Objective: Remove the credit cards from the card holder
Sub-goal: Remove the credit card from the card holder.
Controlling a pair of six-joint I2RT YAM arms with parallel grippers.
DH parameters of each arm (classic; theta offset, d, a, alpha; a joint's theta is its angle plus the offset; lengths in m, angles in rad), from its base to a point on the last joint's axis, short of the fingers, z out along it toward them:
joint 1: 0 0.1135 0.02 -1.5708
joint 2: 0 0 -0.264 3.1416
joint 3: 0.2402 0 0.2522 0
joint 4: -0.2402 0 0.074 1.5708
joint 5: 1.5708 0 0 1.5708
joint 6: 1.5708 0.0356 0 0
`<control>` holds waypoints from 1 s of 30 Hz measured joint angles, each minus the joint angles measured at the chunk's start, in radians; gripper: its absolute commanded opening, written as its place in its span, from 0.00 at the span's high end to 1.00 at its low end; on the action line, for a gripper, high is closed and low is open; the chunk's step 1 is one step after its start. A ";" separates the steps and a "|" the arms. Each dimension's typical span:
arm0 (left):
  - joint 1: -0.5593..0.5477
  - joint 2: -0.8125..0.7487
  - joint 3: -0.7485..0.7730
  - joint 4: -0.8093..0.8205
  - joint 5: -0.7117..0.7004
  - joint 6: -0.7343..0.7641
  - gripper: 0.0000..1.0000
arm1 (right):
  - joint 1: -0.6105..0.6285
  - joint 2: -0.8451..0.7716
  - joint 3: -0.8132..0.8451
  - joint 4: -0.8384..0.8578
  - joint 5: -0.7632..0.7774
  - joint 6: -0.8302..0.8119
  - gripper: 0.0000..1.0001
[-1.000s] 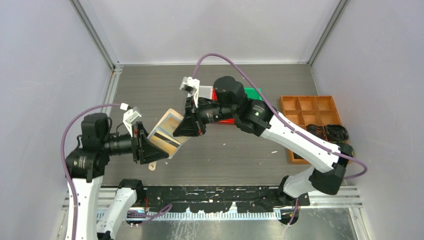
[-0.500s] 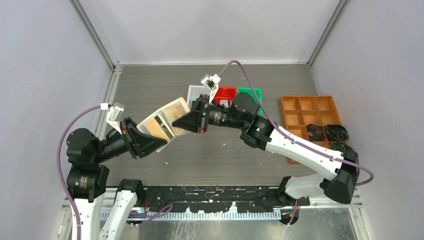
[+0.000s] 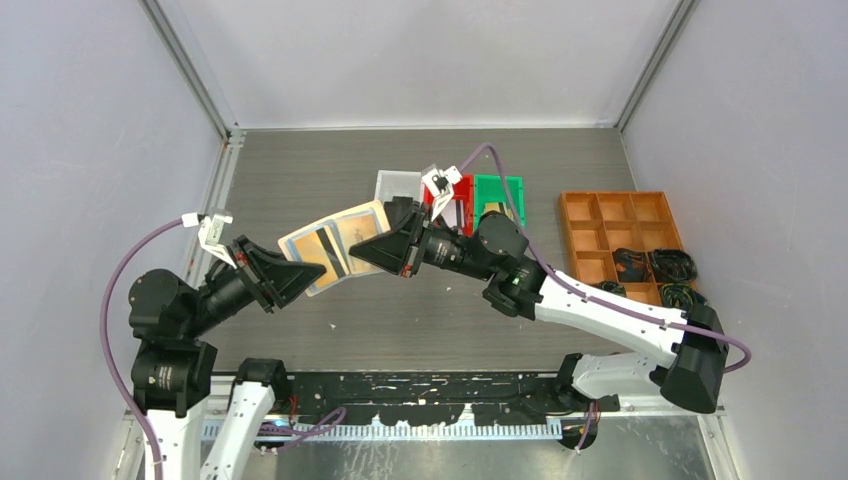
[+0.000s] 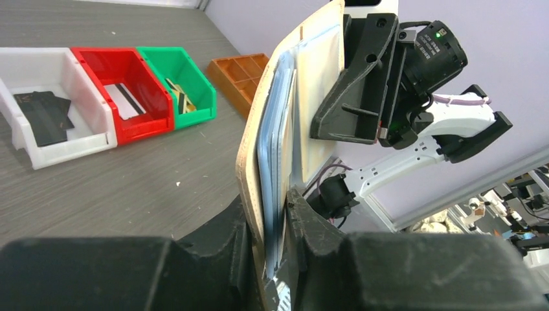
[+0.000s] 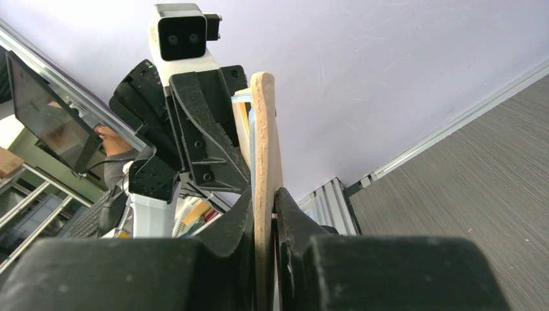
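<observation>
Left wrist view: card holder [image 4: 317, 78] held open in mid-air, left gripper [image 4: 275, 214] pinched narrowly on its sleeved edge, right gripper [image 5: 264, 201] clamped on the opposite flap. The holder looks light and floppy, the credit cards [image 4: 272, 149] stiff and slick; best gripped by an exposed card edge.

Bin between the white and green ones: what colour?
Red bin; clearest in the left wrist view.

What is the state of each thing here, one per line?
card holder: open, held off the table
left gripper: shut on card holder
right gripper: shut on card holder
credit cards: some in holder's sleeves
white bin: holds black cards
red bin: holds striped card
green bin: holds cards
</observation>
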 measured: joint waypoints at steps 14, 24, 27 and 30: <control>-0.001 0.072 0.049 -0.133 0.047 0.140 1.00 | 0.021 -0.073 -0.116 0.005 0.129 0.029 0.27; -0.002 0.319 0.300 -0.517 -0.024 0.510 1.00 | -0.067 -0.236 0.037 -0.291 0.155 -0.044 0.35; -0.002 0.396 0.359 -0.607 -0.021 0.579 1.00 | -0.067 -0.171 0.094 -0.309 0.066 -0.023 0.39; -0.002 0.434 0.375 -0.689 0.003 0.636 1.00 | -0.067 -0.061 0.151 -0.310 -0.037 0.014 0.44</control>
